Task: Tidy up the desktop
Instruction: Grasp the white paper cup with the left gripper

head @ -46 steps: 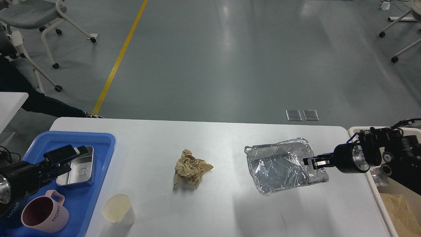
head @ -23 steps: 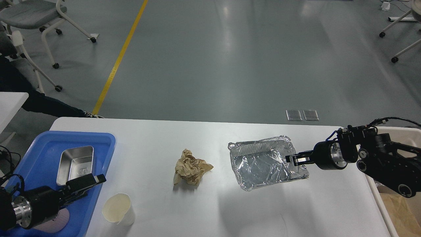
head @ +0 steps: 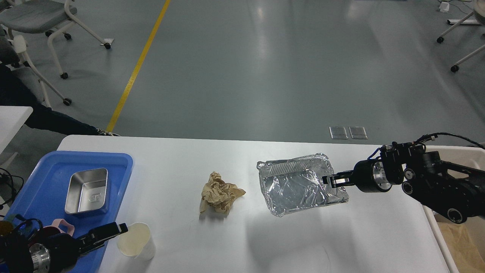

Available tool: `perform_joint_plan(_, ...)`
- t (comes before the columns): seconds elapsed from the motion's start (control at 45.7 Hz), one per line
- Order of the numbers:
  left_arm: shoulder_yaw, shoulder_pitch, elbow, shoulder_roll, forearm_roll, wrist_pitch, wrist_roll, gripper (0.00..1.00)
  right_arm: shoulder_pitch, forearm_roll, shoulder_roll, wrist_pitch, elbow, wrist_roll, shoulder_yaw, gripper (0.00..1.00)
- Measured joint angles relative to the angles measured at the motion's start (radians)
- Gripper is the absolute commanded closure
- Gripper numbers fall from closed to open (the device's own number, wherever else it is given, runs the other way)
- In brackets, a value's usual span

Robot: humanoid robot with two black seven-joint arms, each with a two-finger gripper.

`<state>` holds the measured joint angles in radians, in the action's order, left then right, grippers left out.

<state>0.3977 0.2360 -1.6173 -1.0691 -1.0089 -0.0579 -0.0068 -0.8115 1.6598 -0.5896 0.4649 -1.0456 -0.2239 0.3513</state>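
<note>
The white desktop [head: 174, 159] carries a crumpled brown paper ball [head: 219, 193] at its middle and a cream paper cup [head: 136, 240] near the front left. My right gripper [head: 329, 179] is shut on the right rim of a crinkled foil tray [head: 295, 185] and holds it tilted a little above the desktop, right of the paper ball. My left gripper [head: 113, 231] is low at the front left, its tip just left of the cup. Its fingers look like one dark bar, so I cannot tell its state.
A blue plastic tray [head: 45, 182] at the left holds a steel box [head: 86, 190] and a pink mug [head: 62, 225], which is partly hidden by my left arm. A beige bin [head: 434, 227] stands off the desktop's right edge. Office chairs stand on the floor beyond.
My right gripper has carried the foil tray leftward toward the desktop's middle. My left arm has drawn back from over the steel box to the front edge, beside the cup.
</note>
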Motion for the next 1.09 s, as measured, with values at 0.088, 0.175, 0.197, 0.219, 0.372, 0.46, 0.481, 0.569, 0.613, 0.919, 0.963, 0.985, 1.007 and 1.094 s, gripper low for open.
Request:
perform_joint_plan(0.088, -0.001, -0.003, 0.008, 0.023, -0.012, 0.0, 0.002, 0.2, 0.0, 0.0, -0.001, 0.0, 0.0, 0.0, 0.002, 1.0)
perform_joint_plan(0.175, -0.002, -0.013, 0.022, 0.045, -0.015, 0.001, 0.009, 0.26, 0.0, 0.0, -0.002, -0.001, -0.001, 0.0, 0.005, 1.0)
perform_joint_plan(0.197, -0.002, -0.016, 0.026, 0.05, -0.015, 0.001, 0.011, 0.27, 0.0, 0.0, -0.002, -0.001, -0.001, 0.0, 0.006, 1.0)
perform_joint_plan(0.219, -0.002, -0.02, 0.031, 0.054, -0.015, 0.001, 0.014, 0.29, 0.0, 0.0, -0.002, -0.001, -0.001, 0.0, 0.006, 1.0)
perform_joint_plan(0.372, -0.014, -0.031, 0.053, 0.068, -0.016, 0.004, 0.027, 0.48, 0.0, 0.0, 0.004, -0.002, 0.0, 0.0, 0.008, 1.0)
perform_joint_plan(0.46, -0.042, -0.028, 0.066, 0.071, -0.016, 0.013, 0.028, 0.57, 0.0, 0.0, 0.01, -0.002, 0.001, 0.0, 0.008, 1.0)
perform_joint_plan(0.481, -0.052, -0.026, 0.074, 0.075, -0.016, 0.018, 0.028, 0.6, 0.0, 0.0, 0.011, -0.002, 0.001, 0.0, 0.008, 1.0)
perform_joint_plan(0.569, -0.066, -0.025, 0.092, 0.096, -0.013, 0.027, 0.023, 0.7, 0.0, 0.0, 0.013, -0.002, 0.001, 0.0, 0.008, 1.0)
perform_joint_plan(0.613, -0.069, -0.026, 0.103, 0.116, -0.011, 0.028, 0.018, 0.77, 0.0, 0.0, 0.013, -0.002, 0.001, 0.0, 0.008, 1.0)
perform_joint_plan(0.919, -0.071, -0.023, 0.122, 0.15, -0.011, 0.032, -0.05, 1.0, 0.001, 0.0, 0.011, -0.004, 0.001, -0.001, 0.008, 1.0)
perform_joint_plan(0.963, -0.071, -0.023, 0.122, 0.149, -0.012, 0.033, -0.061, 1.0, 0.001, 0.0, 0.011, -0.005, 0.001, -0.001, 0.008, 1.0)
perform_joint_plan(0.985, -0.071, -0.023, 0.122, 0.149, -0.013, 0.034, -0.065, 1.0, 0.001, 0.0, 0.011, -0.005, 0.001, -0.001, 0.008, 1.0)
perform_joint_plan(1.007, -0.071, -0.023, 0.122, 0.147, -0.013, 0.036, -0.07, 1.0, 0.002, 0.0, 0.011, -0.005, 0.001, -0.001, 0.008, 1.0)
perform_joint_plan(1.094, -0.071, -0.023, 0.118, 0.141, -0.014, 0.038, -0.082, 1.0, 0.002, 0.0, 0.012, -0.005, 0.001, -0.001, 0.008, 1.0)
